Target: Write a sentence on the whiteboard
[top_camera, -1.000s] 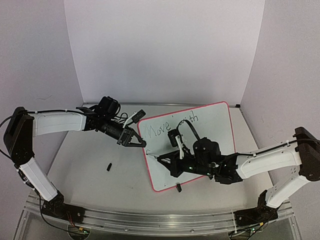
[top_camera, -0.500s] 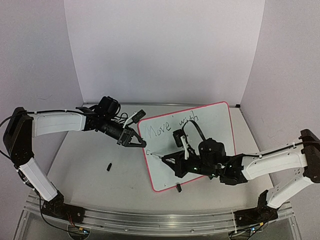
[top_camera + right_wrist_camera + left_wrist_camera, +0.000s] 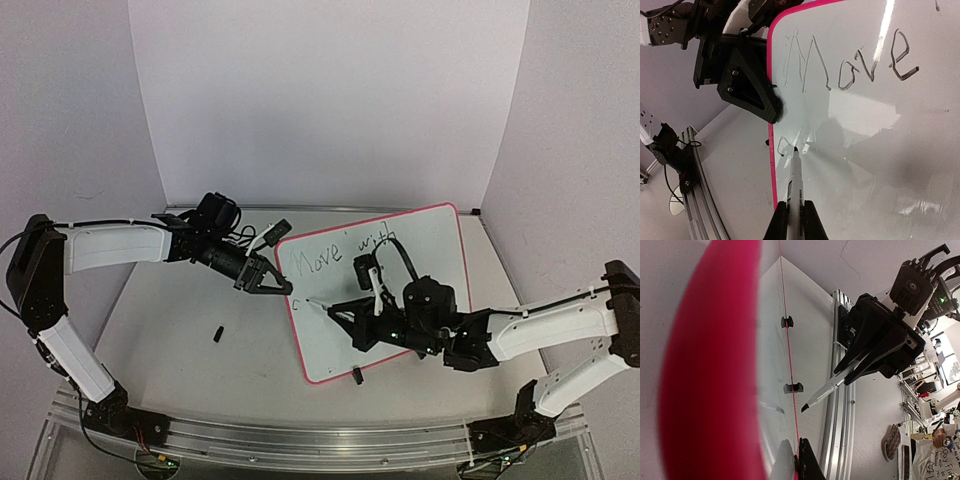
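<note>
Your left jaws are clamped on the whiteboard's (image 3: 432,250) left rim, likely to steady it on the desk (image 3: 170,330). Right jaws grip the marker (image 3: 795,182), tip low-left under "Move" of the sentence (image 3: 850,65), starting row two.

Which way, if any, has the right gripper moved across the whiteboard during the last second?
Yes. In the top view the right gripper, holding the marker, has slid slightly rightward, away from the left rim of the whiteboard.

Pale backdrop panels (image 3: 330,100) enclose a grey table (image 3: 170,330) on three sides, an aluminium rail (image 3: 300,437) in front.
</note>
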`<state>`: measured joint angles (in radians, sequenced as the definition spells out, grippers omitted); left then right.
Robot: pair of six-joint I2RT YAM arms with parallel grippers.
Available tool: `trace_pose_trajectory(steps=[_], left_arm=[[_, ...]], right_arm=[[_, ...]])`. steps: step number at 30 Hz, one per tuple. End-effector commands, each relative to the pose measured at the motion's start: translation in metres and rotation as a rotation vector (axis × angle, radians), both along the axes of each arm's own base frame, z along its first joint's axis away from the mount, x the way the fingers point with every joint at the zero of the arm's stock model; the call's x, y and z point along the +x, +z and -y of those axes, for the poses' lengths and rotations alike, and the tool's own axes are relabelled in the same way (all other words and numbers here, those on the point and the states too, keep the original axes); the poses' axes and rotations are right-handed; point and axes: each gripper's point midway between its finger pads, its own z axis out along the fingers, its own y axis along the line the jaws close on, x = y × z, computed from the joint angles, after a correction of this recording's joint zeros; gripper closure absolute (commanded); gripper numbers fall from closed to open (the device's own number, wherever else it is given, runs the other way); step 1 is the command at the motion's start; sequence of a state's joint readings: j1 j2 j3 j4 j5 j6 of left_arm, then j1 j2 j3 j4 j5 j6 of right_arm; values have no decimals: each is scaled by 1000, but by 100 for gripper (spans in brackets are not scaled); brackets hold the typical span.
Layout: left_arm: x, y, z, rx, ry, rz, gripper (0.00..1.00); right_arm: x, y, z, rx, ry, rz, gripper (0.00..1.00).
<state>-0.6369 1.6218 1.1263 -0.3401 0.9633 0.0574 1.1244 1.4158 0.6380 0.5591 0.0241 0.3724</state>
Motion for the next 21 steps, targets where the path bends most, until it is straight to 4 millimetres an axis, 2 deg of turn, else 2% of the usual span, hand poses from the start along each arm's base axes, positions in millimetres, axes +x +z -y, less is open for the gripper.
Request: trace_pose_trajectory(steps=[1,13,21], left_arm=[[-8,17,5,-20,-47,84,100],[-9,17,5,-21,-49,84,100],[-9,17,6,-22,-50,85,100]], right_arm=[[9,15,-7,40,-33,22,100],[13,12,-12,12,-40,29,100],[8,-1,-14,-34,-5,2,100]])
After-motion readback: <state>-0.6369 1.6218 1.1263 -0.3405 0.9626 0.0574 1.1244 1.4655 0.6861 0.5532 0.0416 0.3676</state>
